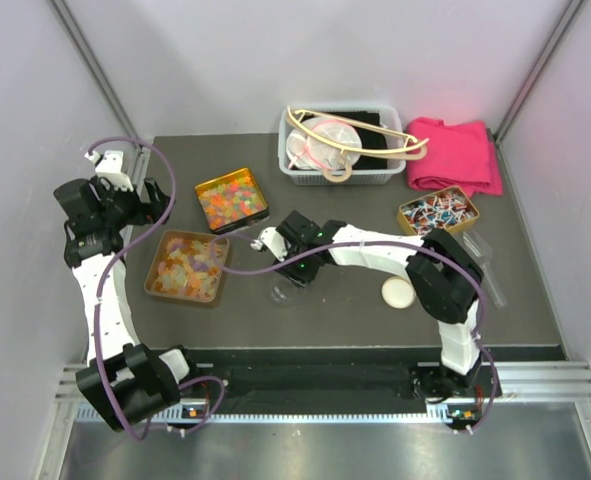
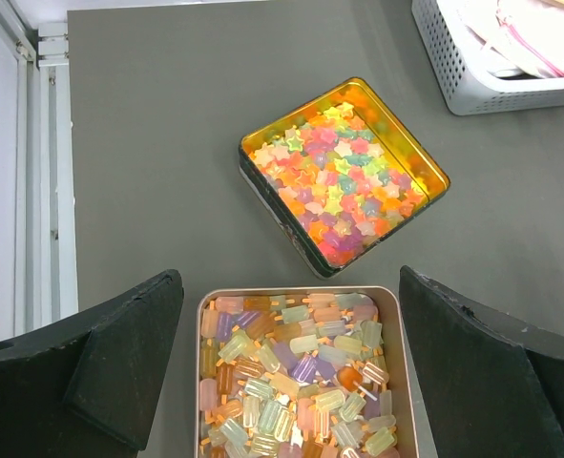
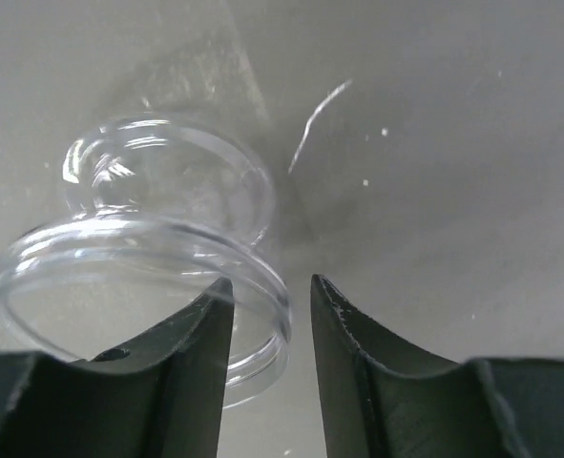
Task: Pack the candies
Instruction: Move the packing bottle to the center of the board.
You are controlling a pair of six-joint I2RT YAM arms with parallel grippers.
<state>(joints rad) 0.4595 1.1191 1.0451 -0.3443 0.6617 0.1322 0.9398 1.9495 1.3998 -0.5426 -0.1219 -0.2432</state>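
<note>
The candies (image 2: 291, 377) lie in a tin (image 2: 201, 382) near the worktop's (image 1: 355, 320) left edge, under the widely spread left jaws. The right jaws are set narrow astride the clear jar's (image 3: 167, 181) rim; whether it is pinched cannot be told. The rim should be gripped squarely, so nothing is tipped.

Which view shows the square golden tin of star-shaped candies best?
Left wrist: the square golden tin lies whole and close, its star-shaped candies distinct. Top external shows it small, colours blurred; right wrist does not show it.

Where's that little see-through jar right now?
Seen from above, the clear jar stands mid-table, right at the right gripper's fingertips, to the right of the tin of pastel candies.
</note>
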